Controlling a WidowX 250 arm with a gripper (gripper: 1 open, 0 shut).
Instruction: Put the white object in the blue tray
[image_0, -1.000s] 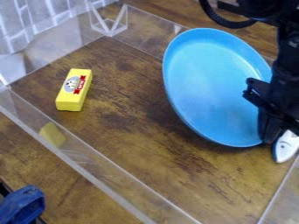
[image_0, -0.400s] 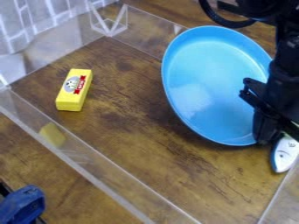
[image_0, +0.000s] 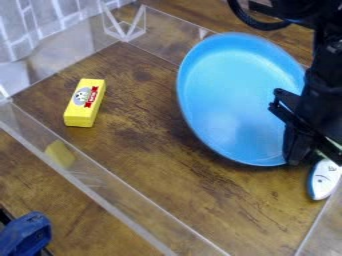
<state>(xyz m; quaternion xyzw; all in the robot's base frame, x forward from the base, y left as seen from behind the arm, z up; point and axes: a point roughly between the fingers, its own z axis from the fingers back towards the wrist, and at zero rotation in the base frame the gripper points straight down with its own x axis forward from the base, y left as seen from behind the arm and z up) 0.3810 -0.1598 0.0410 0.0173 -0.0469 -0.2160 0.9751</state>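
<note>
Soft, even daylight fills the scene. A pale sheen glares off the round bright blue shallow tray (image_0: 238, 95). The whole picture is coarse and slightly blurred.

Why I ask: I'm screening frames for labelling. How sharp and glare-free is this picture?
Camera view: generally soft and low-resolution; the blue tray shows a pale sheen; the clear wall catches bright reflections; the dark gripper lacks detail; the white object sits cropped near the right edge.

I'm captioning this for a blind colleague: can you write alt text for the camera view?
A black robot gripper, shut, presses the right rim of a large round blue tray, tilting it; a small white plastic object lies outside it, a yellow block at left.
</note>
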